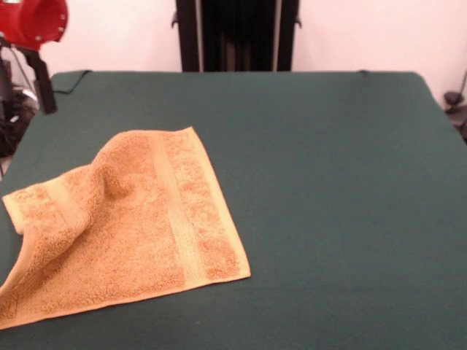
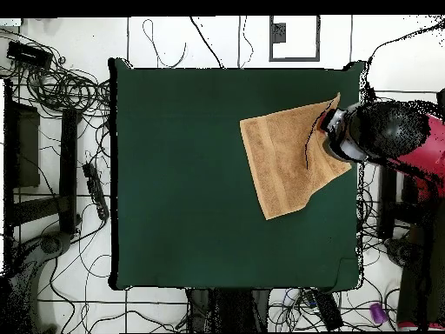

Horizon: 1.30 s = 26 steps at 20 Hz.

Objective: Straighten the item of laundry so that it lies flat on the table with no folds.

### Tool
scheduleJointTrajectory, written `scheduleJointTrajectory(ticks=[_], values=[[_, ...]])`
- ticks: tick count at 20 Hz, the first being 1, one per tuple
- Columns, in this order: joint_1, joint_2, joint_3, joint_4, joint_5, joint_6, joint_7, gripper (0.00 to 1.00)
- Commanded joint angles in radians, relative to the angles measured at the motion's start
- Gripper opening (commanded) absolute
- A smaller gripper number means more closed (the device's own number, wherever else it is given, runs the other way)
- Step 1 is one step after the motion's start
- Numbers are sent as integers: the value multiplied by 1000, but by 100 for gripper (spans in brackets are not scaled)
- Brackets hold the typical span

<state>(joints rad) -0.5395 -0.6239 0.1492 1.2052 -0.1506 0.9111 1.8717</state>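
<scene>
The orange-tan towel (image 1: 131, 219) lies on the near left part of the dark green table (image 1: 328, 182). Its right part lies flat and shows a woven band (image 1: 175, 211). Its left corner is raised and folded over, with a ridge running across it. In the overhead view the towel (image 2: 287, 161) sits near the table's right edge (image 2: 356, 217). The red and black arm (image 2: 387, 130) hangs over that edge, and the gripper (image 2: 335, 126) is at the towel's right corner. In the front view a red part of the arm (image 1: 33, 20) and the black gripper fingers show at the top left.
The black pedestal (image 1: 237, 35) stands behind the table's far edge. A black stand (image 1: 40, 80) is at the far left corner. Cables (image 2: 61, 87) lie on the floor around the table.
</scene>
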Motion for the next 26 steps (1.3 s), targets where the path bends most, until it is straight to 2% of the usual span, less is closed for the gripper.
scheduleJointTrajectory(ticks=[1, 17, 26], values=[[83, 110, -22, 17, 56, -48, 316, 100], [199, 211, -123, -72, 168, -130, 455, 100], [268, 263, -175, -137, 228, -123, 565, 100]])
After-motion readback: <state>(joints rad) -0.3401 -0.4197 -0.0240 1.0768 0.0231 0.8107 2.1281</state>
